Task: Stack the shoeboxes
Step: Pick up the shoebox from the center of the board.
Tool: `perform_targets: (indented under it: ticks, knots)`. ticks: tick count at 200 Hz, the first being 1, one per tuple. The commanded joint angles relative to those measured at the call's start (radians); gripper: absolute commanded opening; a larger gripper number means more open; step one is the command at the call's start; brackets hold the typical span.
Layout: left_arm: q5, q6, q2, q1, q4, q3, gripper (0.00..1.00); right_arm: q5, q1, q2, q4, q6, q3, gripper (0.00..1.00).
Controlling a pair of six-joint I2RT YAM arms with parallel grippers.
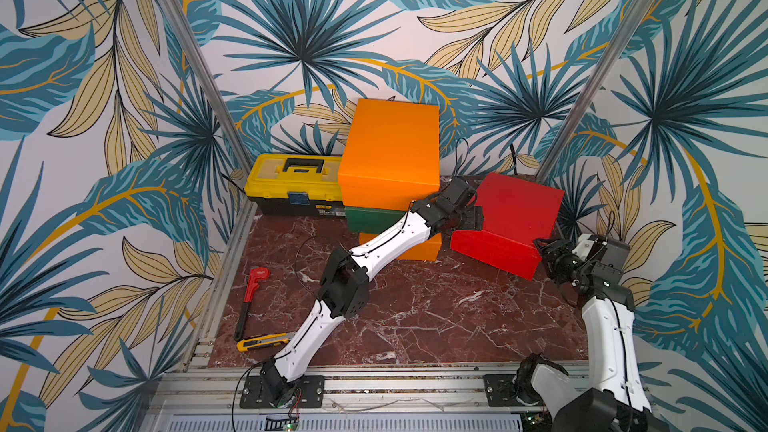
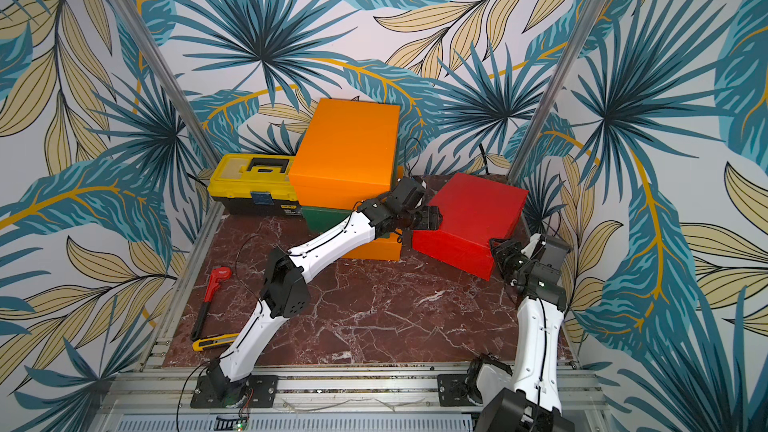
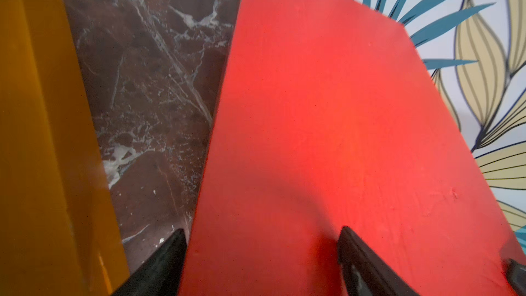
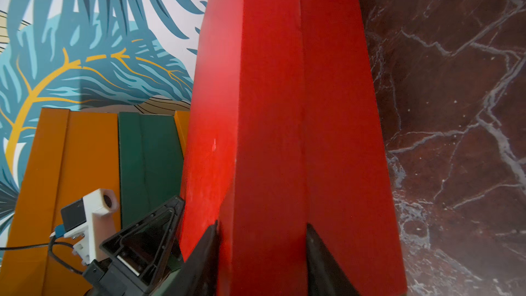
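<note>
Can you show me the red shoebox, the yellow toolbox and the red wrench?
red shoebox [image 1: 515, 209], a top view, its lid
yellow toolbox [image 1: 270, 180], a top view, its lid
red wrench [image 1: 254, 284], a top view, its red neck

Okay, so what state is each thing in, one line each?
Red shoebox: closed, off the stack, between both grippers.
Top orange shoebox: closed, topping the stack.
Green shoebox: mid-stack.
Bottom orange shoebox: base of stack.
Toolbox: shut.
Left gripper: open, astride red shoebox's edge.
Right gripper: flanking its corner, grip unclear.
</note>
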Motion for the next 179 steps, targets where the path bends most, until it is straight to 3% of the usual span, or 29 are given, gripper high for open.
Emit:
perform_targets:
  ticks: [1, 29, 54, 99, 104, 179]
  knots:
    - [0.283, -0.007, -0.073, -0.167, 0.087, -0.043, 0.89, -0.241, 0.016, 0.043, -0.069, -0.050, -0.058, 0.41]
    - [0.294, -0.009, -0.087, -0.157, 0.088, -0.066, 0.93, -0.208, -0.022, 0.045, -0.121, -0.102, -0.050, 0.69]
    - [0.314, -0.011, -0.102, -0.154, 0.087, -0.065, 0.94, -0.177, -0.043, 0.045, -0.173, -0.142, -0.030, 0.81]
    - [0.389, -0.027, -0.129, -0.142, 0.124, -0.072, 0.96, -0.124, -0.062, 0.067, -0.207, -0.177, -0.027, 0.94]
    - [0.396, -0.032, -0.129, -0.141, 0.130, -0.073, 0.96, -0.115, -0.064, 0.072, -0.210, -0.182, -0.023, 0.99]
    - [0.430, -0.058, -0.144, -0.106, 0.132, -0.195, 0.98, -0.117, -0.081, 0.144, -0.122, -0.158, -0.022, 1.00]
